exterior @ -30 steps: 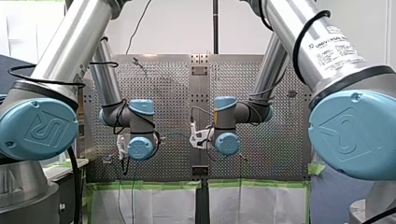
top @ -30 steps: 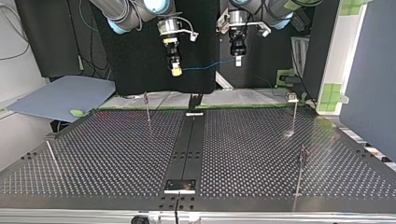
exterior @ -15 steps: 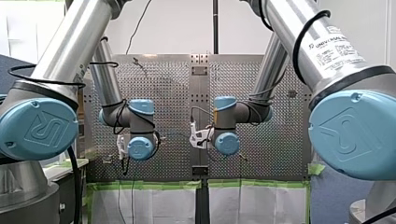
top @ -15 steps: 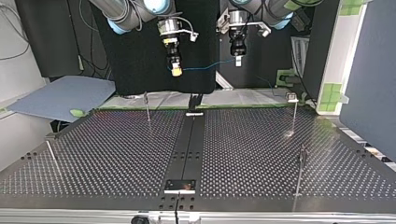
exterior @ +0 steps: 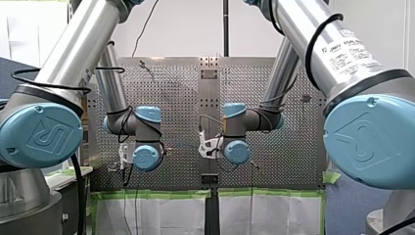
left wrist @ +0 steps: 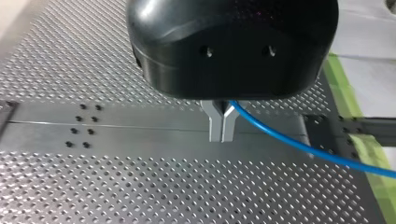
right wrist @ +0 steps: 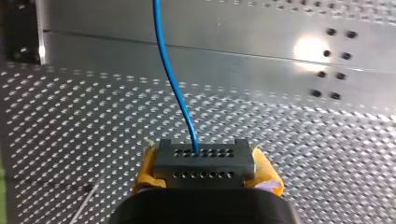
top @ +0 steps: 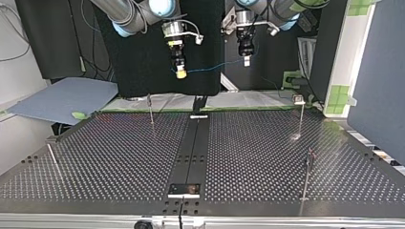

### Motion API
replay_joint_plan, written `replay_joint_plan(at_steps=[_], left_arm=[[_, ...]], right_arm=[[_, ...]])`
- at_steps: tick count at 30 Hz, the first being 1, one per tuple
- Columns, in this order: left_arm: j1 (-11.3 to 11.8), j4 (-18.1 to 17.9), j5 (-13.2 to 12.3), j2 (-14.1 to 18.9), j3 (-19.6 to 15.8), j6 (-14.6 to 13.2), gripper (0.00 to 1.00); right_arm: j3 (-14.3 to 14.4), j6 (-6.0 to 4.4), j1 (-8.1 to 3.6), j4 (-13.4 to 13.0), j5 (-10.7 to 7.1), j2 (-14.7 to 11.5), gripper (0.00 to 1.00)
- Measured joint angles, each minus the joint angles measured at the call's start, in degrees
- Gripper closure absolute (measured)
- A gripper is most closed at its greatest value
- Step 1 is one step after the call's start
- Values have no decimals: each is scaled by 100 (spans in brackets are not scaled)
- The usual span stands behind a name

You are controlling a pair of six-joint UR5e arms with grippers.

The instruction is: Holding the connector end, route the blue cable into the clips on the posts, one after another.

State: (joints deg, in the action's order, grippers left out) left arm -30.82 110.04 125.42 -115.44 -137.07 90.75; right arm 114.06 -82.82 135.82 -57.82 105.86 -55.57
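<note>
Closest in, the right end effector (right wrist: 205, 170) is clamped by its yellow pads (right wrist: 145, 169) on the two sides of a small dark connector (right wrist: 204, 158), whose rows of holes face outward. A thin blue cable (right wrist: 173, 84) leaves the connector's middle and curves away ahead of the pads. The connector looks rigid and light, a sound place to take hold. The cable looks thin, light and springy, so it will likely bend and swing rather than keep a line, and it probably needs gentle tension.

Further along, the left end effector (left wrist: 222, 123) has its metal fingers (left wrist: 214, 122) pressed together on the cable, which runs out to one side of them. The left arm (top: 282, 7) and right arm (top: 129, 14) both reach in from above. Their end effectors point straight down, side by side, with the cable sagging slightly between them.

Well below and beyond them lies the perforated table (top: 119, 162). Thin posts (top: 151, 109) stand well apart on it, and none carries the cable yet.
</note>
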Motion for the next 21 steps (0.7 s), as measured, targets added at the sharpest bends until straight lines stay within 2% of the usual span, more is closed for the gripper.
replay_joint_plan(at_steps=[4, 12, 17, 21], left_arm=[[2, 22, 46, -13, -1, -101, 100], [3, 27, 56, -16, -2, -127, 100], [3, 28, 56, -16, -2, -128, 100], [13, 54, 84, 11, 6, -156, 100]], right_arm=[[-37, 58, 0, 184, 12, 184, 100], [-44, 71, 1, 552, 15, 560, 100], [-45, 72, 1, 646, 15, 769, 100], [-56, 57, -4, 671, 31, 797, 100]])
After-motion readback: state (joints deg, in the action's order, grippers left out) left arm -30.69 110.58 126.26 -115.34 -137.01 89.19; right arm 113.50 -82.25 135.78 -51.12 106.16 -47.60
